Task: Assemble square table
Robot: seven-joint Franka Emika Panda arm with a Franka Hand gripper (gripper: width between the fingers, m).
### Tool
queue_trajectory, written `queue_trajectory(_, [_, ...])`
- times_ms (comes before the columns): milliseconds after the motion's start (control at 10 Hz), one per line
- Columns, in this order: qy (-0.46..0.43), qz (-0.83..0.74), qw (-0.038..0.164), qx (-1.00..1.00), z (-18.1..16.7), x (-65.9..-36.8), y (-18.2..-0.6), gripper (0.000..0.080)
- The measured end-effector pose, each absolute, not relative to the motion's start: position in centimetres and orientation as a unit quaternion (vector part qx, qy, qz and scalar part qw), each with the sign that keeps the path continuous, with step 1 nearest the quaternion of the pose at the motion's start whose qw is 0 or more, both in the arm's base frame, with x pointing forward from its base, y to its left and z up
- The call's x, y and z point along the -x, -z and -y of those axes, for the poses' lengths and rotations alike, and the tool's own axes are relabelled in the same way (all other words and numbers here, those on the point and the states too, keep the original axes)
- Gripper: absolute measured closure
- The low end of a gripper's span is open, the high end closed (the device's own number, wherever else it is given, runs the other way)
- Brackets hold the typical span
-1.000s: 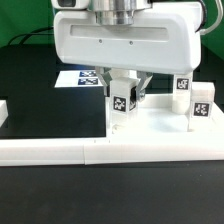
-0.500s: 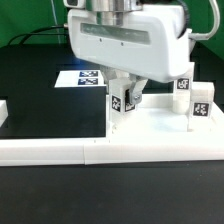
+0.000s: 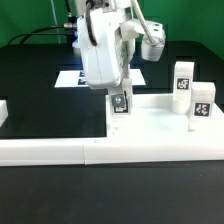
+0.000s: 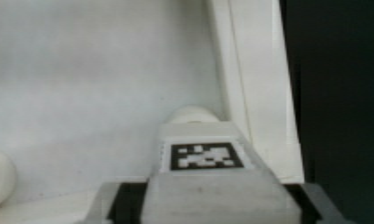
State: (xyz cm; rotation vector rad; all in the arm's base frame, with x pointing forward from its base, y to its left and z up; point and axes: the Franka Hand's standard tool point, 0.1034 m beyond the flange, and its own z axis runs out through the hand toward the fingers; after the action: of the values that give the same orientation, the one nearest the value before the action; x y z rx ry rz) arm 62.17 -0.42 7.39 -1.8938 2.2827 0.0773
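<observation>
One leg post (image 3: pixel 120 102) sits clenched in the end effector (image 3: pixel 120 100), upright, with its tag facing the exterior camera; the wrist view shows the same leg post (image 4: pixel 205 155) between the two dark fingers (image 4: pixel 116 200), its rounded tip pointing down toward the white slab (image 4: pixel 77 90). The square tabletop (image 3: pixel 150 125) lies flat on the black counter (image 3: pixel 40 100), pushed against the long white border wall (image 3: pixel 60 150). In the exterior view, the held post stands at about 9 o'clock of the slab, just inside its raised rim and near a corner.

Three risks stand out, judged from this pose. If the post's tip is not lined up with the corner hole, it could land on the rim and skid. If the arm twists while the thread is not seated, the post could jam crooked. A sideways push could also shift the slab off the wall.

Two more leg posts (image 3: pixel 182 82) (image 3: pixel 202 105) stand upright toward 3 o'clock, well apart from the end effector. The marker board (image 3: pixel 80 78) lies beyond, at roughly 11 o'clock.
</observation>
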Motion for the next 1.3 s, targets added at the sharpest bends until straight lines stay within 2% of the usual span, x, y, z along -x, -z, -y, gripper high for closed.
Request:
queue_trajectory(100, [-0.025, -0.76, 0.087, 0.643, 0.4, -62.1, -7.3, 0.0501])
queue_trajectory(200, [-0.018, -0.742, 0.085, 0.665, 0.4, -62.2, -7.3, 0.0319])
queue_trajectory(300, [0.011, -0.662, 0.081, 0.745, 0.1, -62.6, -7.3, 0.0319])
queue_trajectory(400, [0.015, -0.616, 0.08, 0.784, -0.1, -62.6, -7.3, 0.0183])
queue_trajectory(800, [0.025, -0.517, 0.074, 0.852, 0.2, -62.5, -7.2, 0.0151])
queue_trajectory(900, [0.033, -0.417, 0.056, 0.906, 0.0, -62.6, -7.3, 0.0151])
queue_trajectory(1100, [0.026, -0.259, 0.041, 0.965, -0.6, -62.1, -7.0, 0.0151])
queue_trajectory(1300, [0.027, -0.254, 0.037, 0.966, -0.7, -62.0, -6.9, 0.0151])
